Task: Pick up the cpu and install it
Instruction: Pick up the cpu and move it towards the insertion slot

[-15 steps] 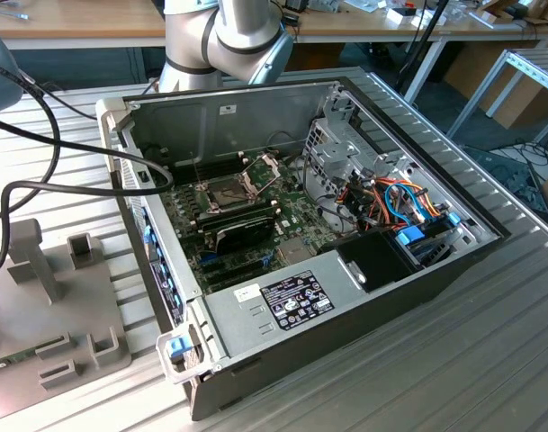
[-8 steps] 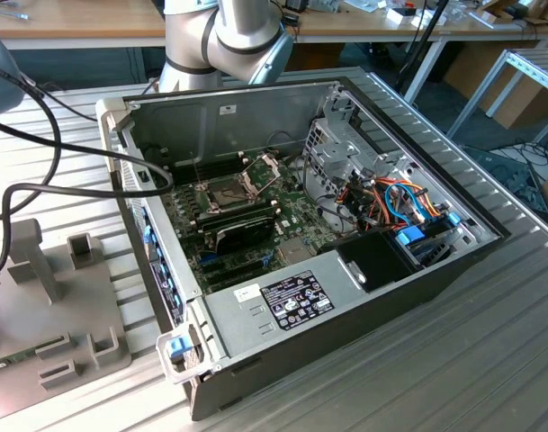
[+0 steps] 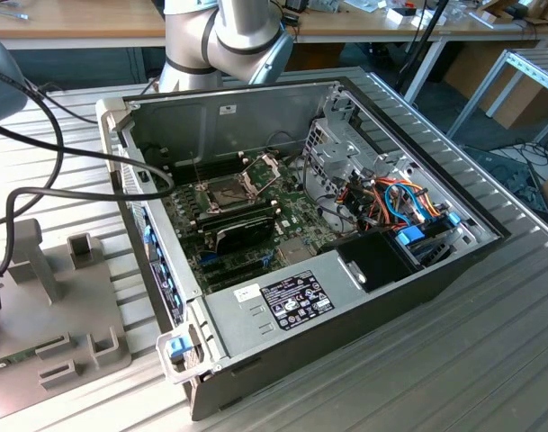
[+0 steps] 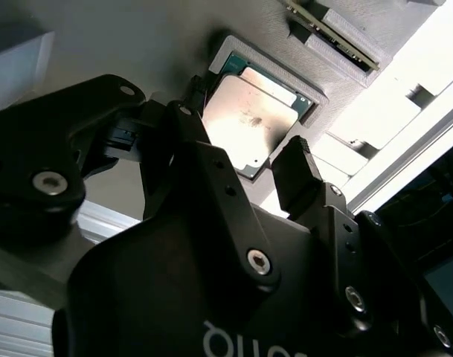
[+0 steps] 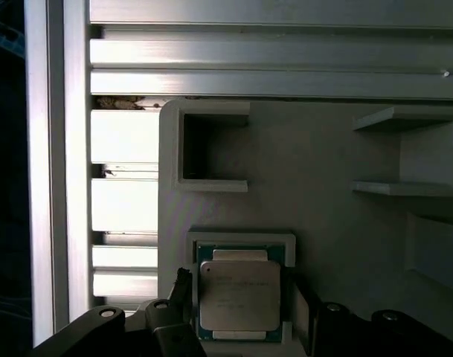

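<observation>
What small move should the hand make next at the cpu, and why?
Probably a short, straight descent, then close. In both wrist views the cpu lies flat in a recess of the grey holder. The open hand straddles it, one finger on each side, without gripping it. The fingertips seem slightly above the chip's edges, though height is hard to judge.

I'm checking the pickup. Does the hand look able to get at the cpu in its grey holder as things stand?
Probably yes. The open hand hangs right over the cpu, its fingers on either side, nothing lying on it. Only the holder's raised rim might foul them.
</observation>
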Tool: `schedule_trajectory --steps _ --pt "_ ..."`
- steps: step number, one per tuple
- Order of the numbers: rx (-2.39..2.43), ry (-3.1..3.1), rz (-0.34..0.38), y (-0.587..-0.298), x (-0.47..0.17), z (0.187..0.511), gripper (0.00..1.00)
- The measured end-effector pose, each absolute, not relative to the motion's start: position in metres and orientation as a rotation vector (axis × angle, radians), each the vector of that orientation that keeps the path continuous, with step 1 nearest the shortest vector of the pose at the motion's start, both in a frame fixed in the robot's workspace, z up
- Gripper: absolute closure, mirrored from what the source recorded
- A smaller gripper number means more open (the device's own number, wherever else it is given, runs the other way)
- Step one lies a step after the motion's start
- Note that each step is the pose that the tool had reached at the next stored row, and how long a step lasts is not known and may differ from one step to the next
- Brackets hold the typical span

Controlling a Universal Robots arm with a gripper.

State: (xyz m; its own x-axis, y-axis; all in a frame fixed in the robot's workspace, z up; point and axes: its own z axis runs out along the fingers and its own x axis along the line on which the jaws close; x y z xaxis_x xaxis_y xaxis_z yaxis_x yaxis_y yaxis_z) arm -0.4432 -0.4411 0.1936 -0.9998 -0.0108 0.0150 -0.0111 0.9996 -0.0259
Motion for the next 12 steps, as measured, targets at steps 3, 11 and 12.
schedule_trajectory --steps 3,11,12 --pt "0.017 -3.126 0.041 -0.4411 -0.4432 0.1928 0.37" --pt "0.023 -3.127 0.041 -0.4411 -0.4432 0.1925 0.37" --pt "0.025 -3.126 0.041 -0.4411 -0.4432 0.1925 0.37"
